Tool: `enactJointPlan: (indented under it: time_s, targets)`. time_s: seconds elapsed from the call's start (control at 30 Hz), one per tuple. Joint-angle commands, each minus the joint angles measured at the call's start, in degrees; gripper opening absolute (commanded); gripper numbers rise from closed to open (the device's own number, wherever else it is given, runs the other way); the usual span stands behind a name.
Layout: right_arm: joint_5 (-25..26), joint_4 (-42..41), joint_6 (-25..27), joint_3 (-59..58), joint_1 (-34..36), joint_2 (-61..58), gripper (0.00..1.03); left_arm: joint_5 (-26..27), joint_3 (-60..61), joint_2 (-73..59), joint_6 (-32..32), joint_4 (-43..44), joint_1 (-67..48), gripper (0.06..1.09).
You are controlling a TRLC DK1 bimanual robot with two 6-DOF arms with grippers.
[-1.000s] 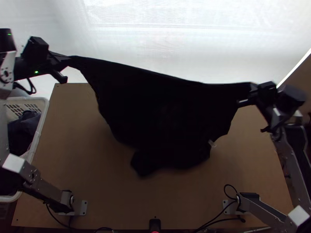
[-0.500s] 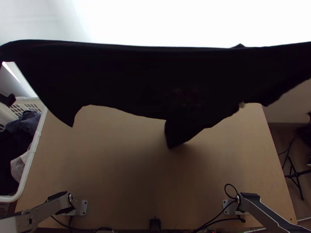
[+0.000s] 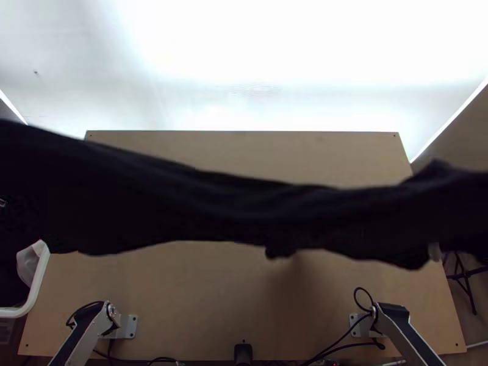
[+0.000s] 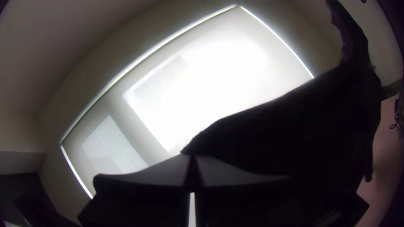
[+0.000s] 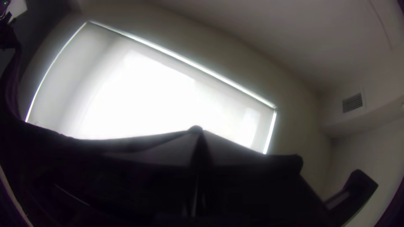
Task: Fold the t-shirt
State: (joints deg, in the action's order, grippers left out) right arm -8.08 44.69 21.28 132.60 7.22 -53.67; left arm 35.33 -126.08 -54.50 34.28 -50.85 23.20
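The black t-shirt (image 3: 244, 210) hangs stretched in the air across the whole width of the table in the top view, its lower edge uneven. In the left wrist view my left gripper (image 4: 192, 156) is shut on one end of the t-shirt (image 4: 303, 122), and the cloth runs off from the fingertips. My right gripper (image 5: 198, 131) is shut on the t-shirt's other end in the right wrist view, where the t-shirt (image 5: 46, 147) extends away from the fingertips. Whether the lower part touches the table cannot be told.
The light wooden table (image 3: 201, 305) lies beneath the cloth. A white basket (image 3: 38, 283) with clothes stands at its left side, partly covered by the shirt. Black cables (image 3: 341, 341) lie by the right arm's base, and a bright window blind (image 3: 274, 55) is beyond the far edge.
Both arms first spread apart and out of the top view, pulling the t-shirt taut. Since then the t-shirt has swung toward the table's near side, uncovering the far edge.
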Motion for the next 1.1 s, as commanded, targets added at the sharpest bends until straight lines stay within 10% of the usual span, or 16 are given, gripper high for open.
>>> enactJointPlan:
  time_s: [0.0, 0.47, 1.07]
  targets:
    - [-4.14, 0.84, 0.87, 1.26, 3.59, 3.92, 0.03, 0.18, 0.13, 5.72, 0.87, -1.62, -1.49, 0.09]
    - [-4.23, 6.20, -4.93, -14.56, 0.95, 5.68, 0.03, -0.09, 18.24, 8.80, -4.93, -11.64, -4.74, 0.09]
    - [-4.23, -23.15, -9.59, -77.58, -3.27, -4.25, 0.03, -3.43, 68.25, -10.80, -0.88, 16.66, -4.57, 0.09]
